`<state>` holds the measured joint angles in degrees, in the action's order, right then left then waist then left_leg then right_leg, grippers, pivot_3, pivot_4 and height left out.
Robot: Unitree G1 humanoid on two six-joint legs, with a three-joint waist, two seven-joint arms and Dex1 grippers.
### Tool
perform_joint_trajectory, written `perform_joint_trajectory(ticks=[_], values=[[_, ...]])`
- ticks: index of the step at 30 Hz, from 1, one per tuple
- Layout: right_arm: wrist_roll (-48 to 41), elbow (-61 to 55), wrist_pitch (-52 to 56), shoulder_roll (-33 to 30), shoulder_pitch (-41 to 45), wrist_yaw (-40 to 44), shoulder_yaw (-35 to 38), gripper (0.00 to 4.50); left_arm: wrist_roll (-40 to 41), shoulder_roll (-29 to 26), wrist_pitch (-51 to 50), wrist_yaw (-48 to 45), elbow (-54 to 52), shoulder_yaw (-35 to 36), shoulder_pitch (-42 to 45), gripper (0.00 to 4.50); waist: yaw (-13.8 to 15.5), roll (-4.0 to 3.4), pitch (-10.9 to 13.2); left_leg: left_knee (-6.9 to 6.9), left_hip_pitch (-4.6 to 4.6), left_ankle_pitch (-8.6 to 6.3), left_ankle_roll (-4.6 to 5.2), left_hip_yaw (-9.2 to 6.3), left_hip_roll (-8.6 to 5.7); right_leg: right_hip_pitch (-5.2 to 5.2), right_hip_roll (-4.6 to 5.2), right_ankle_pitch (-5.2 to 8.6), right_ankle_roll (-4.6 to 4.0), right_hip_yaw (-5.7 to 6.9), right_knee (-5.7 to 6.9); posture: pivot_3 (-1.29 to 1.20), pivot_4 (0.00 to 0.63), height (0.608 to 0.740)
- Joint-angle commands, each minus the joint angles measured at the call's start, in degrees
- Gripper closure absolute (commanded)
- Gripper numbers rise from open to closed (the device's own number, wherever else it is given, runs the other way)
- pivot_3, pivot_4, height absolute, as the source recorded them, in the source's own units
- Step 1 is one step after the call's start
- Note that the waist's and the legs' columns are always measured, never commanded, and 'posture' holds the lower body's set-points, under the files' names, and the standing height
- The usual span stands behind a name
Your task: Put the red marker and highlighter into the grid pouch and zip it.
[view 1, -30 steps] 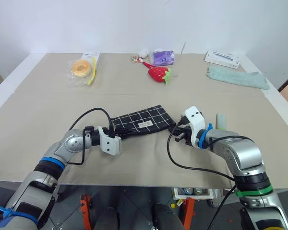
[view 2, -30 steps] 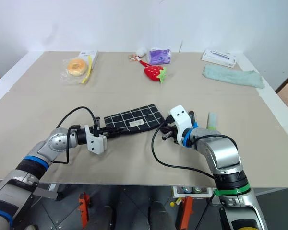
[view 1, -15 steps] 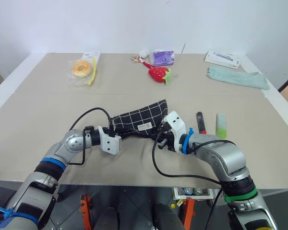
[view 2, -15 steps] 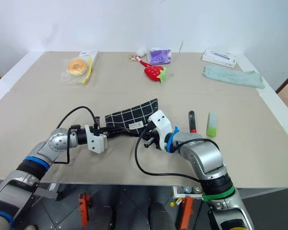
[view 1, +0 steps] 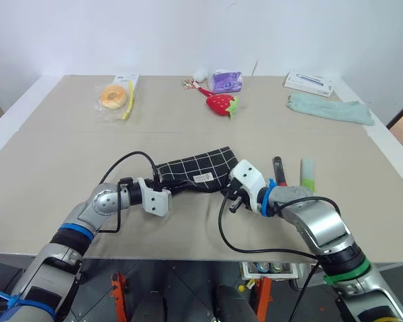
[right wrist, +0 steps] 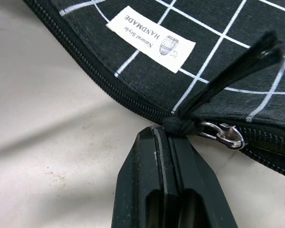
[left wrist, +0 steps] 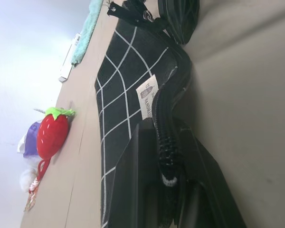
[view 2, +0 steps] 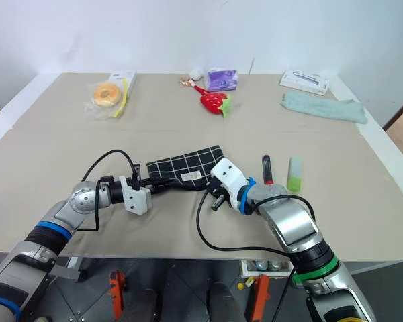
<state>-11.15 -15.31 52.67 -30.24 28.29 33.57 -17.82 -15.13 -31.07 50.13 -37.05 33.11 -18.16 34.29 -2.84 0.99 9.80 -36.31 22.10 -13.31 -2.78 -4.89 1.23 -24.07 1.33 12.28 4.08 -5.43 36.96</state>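
While the right gripper (right wrist: 164, 134) has its two black fingers pressed flat together, their tips sit at the knot of the pouch's zipper pull (right wrist: 221, 86), whose fabric tab sticks out just past them. The tips touch the knot, but I cannot tell whether any of the cord is actually pinched. A second ago this gripper was off the right end of the grid pouch (view 1: 196, 166). Half a second ago it had swept left along the zipper edge as far as the white label (right wrist: 151, 38), and that corner of the pouch had lifted. Now it has come part of the way back and the pouch lies flatter.

The left gripper (left wrist: 165, 142) stays clamped on the opposite end of the pouch, pinching the zipper edge as an anchor, and it has not shifted.

Beyond the right hand, the red marker (view 1: 279, 169) and the green highlighter (view 1: 308, 174) lie side by side on the table (view 1: 67, 147), near the pouch's right end and outside it. The gripper hid the marker a second ago.

My reading is that this was a pass at working the zipper open. The teeth on one side of the slider (right wrist: 224, 135) show a clear gap, so the pouch is at least partly open, and both pens remain to be loaded.
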Motion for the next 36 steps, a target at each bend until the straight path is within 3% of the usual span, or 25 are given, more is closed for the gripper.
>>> perform_joint_trajectory(ticks=[1, 7, 16, 24, 31, 36], values=[[-0.49, 0.53, 0.99, 2.63, 0.43, 1.42, -3.47, 4.47, 2.39, 1.12, -0.43, -0.2, -3.19, 0.34, -0.13, 4.5, -0.21, 0.02, 0.0, 0.0, -0.01, 0.0, 0.0, 0.0, 0.03, 0.0, -0.03, -0.01, -0.01, 0.0, 0.01, 0.0, 0.15, 0.739], [0.33, 1.58, -0.03, 1.14, 0.27, 2.64, -1.48, 4.47, 8.14, 1.67, -4.21, -0.4, -7.96, 3.2, 0.18, 4.5, -0.7, 0.02, 0.0, 0.0, -0.01, 0.0, 0.0, 0.0, 0.15, -0.03, -0.14, -0.04, -0.07, 0.01, 0.03, 0.0, 0.15, 0.739], [-2.67, -3.9, -1.91, 1.76, -0.7, 6.95, -1.44, 4.47, 8.71, 1.83, -6.13, -0.9, -9.19, 3.5, -0.64, 4.5, -0.74, 0.03, 0.01, 0.02, 0.06, -0.04, 0.07, 0.0, 0.16, -0.1, -0.17, -0.02, -0.07, 0.0, 0.02, 0.0, 0.15, 0.739], [-6.28, -5.96, -2.58, 7.79, 2.89, 6.46, 1.74, 4.47, 8.27, 3.02, -6.45, -1.23, -8.32, 2.91, -0.39, 4.5, -0.73, 0.02, 0.07, -0.02, 0.15, -0.05, 0.08, -0.01, 0.19, -0.16, -0.21, -0.04, -0.09, 0.0, 0.03, 0.0, 0.15, 0.739], [-3.7, -4.59, -0.84, -1.41, -1.69, 7.84, 0.42, 4.47, 10.14, 2.8, -6.9, -0.69, -8.81, 4.95, -0.28, 4.5, 0.12, 0.04, 0.09, -0.01, 0.26, -0.05, 0.09, -0.01, 0.12, -0.21, -0.12, 0.01, -0.06, 0.02, 0.01, 0.0, 0.15, 0.739], [-4.45, -5.94, -0.33, -0.54, -2.0, 7.25, -0.1, 4.47, 10.96, 3.32, -7.34, -0.69, -8.88, 5.72, -0.49, 4.5, -0.16, 0.05, 0.1, -0.01, 0.21, -0.07, 0.12, 0.01, 0.13, -0.24, -0.15, 0.02, -0.08, -0.01, 0.03, 0.0, 0.15, 0.739]])
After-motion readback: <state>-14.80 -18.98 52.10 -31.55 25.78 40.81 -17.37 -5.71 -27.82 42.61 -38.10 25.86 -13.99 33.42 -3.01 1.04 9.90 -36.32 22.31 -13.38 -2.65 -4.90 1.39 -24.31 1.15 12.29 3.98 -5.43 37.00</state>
